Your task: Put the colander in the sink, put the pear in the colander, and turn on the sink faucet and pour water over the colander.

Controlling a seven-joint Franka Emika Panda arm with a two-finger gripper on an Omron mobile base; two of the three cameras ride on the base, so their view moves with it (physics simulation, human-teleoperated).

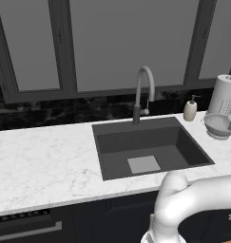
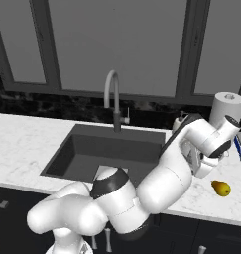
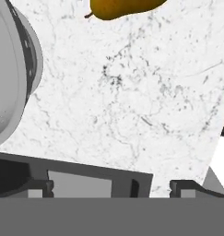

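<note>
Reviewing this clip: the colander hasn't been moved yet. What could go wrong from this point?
1. The colander sits on the counter among the soap bottle and the paper towel roll; reaching for it could knock either.
2. The pear lies loose on the counter near the front edge, close to the arm; a swing could roll it off.
3. The open gripper hangs over bare counter beside the colander, so closing here would likely miss the rim.

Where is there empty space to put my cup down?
Big bare counter left of the sink. The sink's bottom is bare too. Crowded on the right: colander, soap bottle, paper towel roll and pear sit there.
</note>
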